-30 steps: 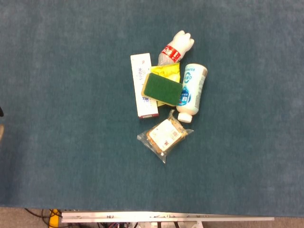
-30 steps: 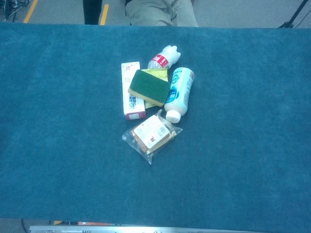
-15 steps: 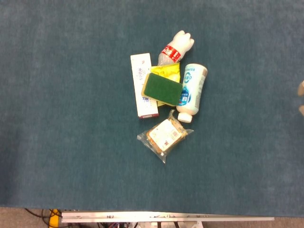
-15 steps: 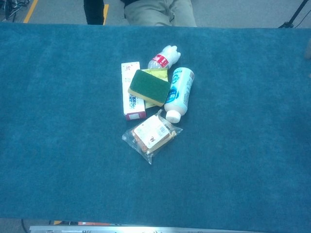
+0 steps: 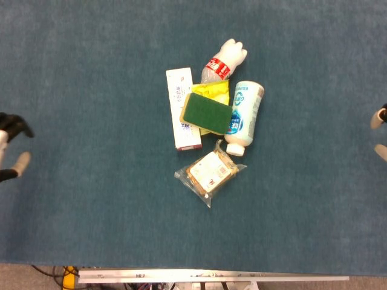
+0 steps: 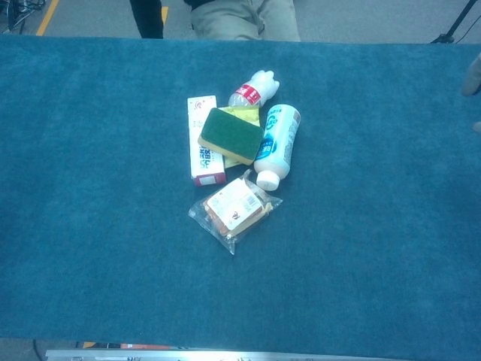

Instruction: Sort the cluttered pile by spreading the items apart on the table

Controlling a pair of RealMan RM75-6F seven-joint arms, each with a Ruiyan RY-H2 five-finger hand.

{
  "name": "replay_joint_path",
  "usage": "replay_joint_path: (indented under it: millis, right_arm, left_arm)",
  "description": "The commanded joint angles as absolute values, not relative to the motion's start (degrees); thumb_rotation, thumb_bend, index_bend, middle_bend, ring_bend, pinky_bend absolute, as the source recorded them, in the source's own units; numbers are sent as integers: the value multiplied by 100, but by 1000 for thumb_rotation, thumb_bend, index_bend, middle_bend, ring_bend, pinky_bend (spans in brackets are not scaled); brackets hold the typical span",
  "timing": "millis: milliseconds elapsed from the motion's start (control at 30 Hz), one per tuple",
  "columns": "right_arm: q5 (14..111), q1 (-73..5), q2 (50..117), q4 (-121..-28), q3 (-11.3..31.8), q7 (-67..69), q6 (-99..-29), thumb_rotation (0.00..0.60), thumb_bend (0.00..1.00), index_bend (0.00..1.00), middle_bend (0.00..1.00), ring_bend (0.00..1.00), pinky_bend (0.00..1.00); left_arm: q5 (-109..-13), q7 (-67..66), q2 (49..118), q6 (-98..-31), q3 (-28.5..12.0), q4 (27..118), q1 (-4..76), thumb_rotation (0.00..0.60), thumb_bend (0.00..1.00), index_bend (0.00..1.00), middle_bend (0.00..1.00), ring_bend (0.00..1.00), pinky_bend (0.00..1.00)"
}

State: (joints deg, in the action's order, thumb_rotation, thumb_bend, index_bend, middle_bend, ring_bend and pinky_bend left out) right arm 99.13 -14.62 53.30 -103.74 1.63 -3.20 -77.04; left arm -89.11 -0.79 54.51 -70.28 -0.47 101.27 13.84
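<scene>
Both robot hands now edging in, 2 bottles, 1 sponge

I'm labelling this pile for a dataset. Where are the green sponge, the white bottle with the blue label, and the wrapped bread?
green sponge (image 5: pixel 207 112), head view, centre of its green top face.
white bottle (image 5: pixel 243 115), head view, on its blue label.
wrapped bread (image 6: pixel 234 208), chest view, on the package's label.

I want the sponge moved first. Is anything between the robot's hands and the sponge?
Nothing visible blocks it. The green sponge lies on top of the pile, and only bare table shows between the pile and the left hand or right hand.
</scene>
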Motion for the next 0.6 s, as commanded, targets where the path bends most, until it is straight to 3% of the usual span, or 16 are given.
replay_joint_path:
  millis: [33,300,600]
  right_arm:
    - [9967,-1414,5282,-10431,121,-350,-7779,600,160,477,507,426,395]
    - [9928,-1371,5273,-10514,66,-488,-7773,600,158,461,503,419,395]
    - [9880,-1411,5344,-10525,70,-549,-7705,600,152,459,501,419,395]
  left_arm:
    - [-9171,241,5452,-6470,-70,10017,1871,600,358,338,290,235,233]
    - [-9338,286,5662,-5476,-212,9814,2771,600,357,202,210,162,201]
    - [-8901,534,6051,-4414,-441,9553,3644,600,358,67,64,49,161]
